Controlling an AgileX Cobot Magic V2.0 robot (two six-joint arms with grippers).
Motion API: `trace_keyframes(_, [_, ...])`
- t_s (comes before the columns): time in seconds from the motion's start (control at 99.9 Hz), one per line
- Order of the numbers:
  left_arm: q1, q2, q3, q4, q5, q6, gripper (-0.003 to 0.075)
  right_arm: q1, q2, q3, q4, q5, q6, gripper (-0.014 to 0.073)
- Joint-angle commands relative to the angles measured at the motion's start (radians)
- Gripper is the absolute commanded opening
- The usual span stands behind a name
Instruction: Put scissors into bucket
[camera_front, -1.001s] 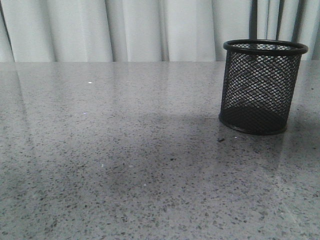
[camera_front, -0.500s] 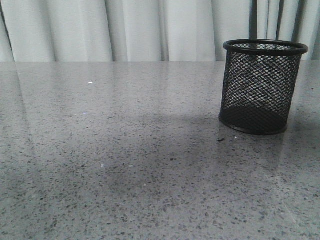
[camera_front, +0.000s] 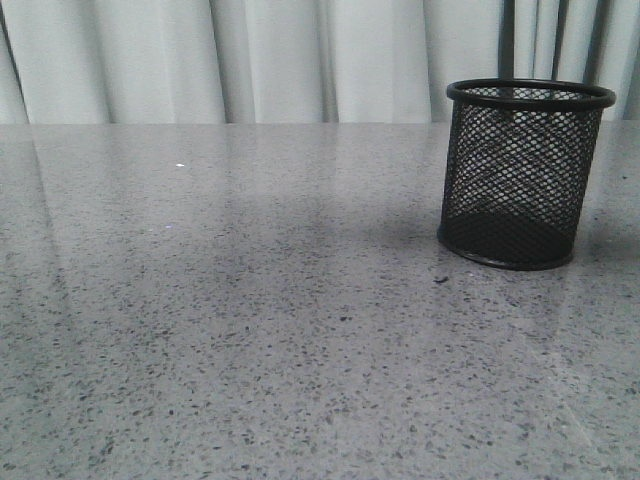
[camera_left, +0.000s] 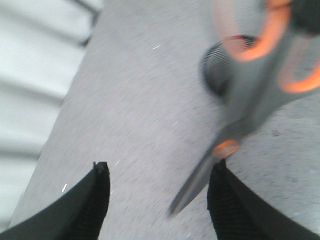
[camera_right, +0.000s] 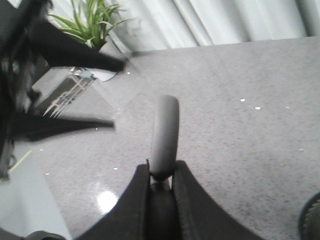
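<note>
The bucket (camera_front: 525, 175) stands upright on the grey speckled table (camera_front: 250, 300) at the right; it looks empty. No gripper shows in the front view. In the left wrist view the scissors (camera_left: 250, 95) hang blurred in the air, orange-lined handles up and blades down, with the bucket (camera_left: 217, 70) behind them. My left gripper (camera_left: 160, 170) is open and empty, and the blade tip passes close by one finger (camera_left: 225, 200). My right gripper (camera_right: 161, 172) is shut on a grey scissors handle (camera_right: 165, 127), seen edge-on above the table. The bucket rim (camera_right: 312, 220) shows at the frame's corner.
White curtains (camera_front: 300, 60) hang behind the table's far edge. A potted plant (camera_right: 92, 25) stands beyond the table. The dark left arm (camera_right: 60, 50) reaches across in the right wrist view.
The wide shadow on the middle of the table has faded and drawn toward the bucket. The bucket has not moved.
</note>
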Motion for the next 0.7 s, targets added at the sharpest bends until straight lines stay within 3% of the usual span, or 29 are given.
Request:
trace_keyframes(0.0, [0.099, -0.056, -0.062, -0.003, 0.005, -0.047, 0.0399, -0.001, -0.007, -0.044, 0.021, -0.06, 0.012, -0.0067])
trace_keyframes(0.19, [0.32, -0.125, -0.071, -0.074, 0.02, -0.047, 0.04, -0.045, -0.007, -0.124, -0.125, -0.065, 0.091, -0.0065])
trace_keyframes(0.33, [0.43, -0.181, -0.071, -0.113, 0.02, -0.047, 0.0399, -0.082, 0.0, -0.216, -0.305, -0.035, 0.209, -0.0048])
trace_keyframes(0.52, [0.473, -0.235, -0.071, -0.117, 0.02, -0.047, 0.0399, -0.085, 0.034, -0.336, -0.573, 0.075, 0.376, -0.0048])
trace_keyframes(0.69, [0.473, -0.254, -0.071, -0.117, 0.02, -0.047, 0.0399, -0.085, 0.041, -0.406, -0.692, 0.179, 0.438, -0.0048])
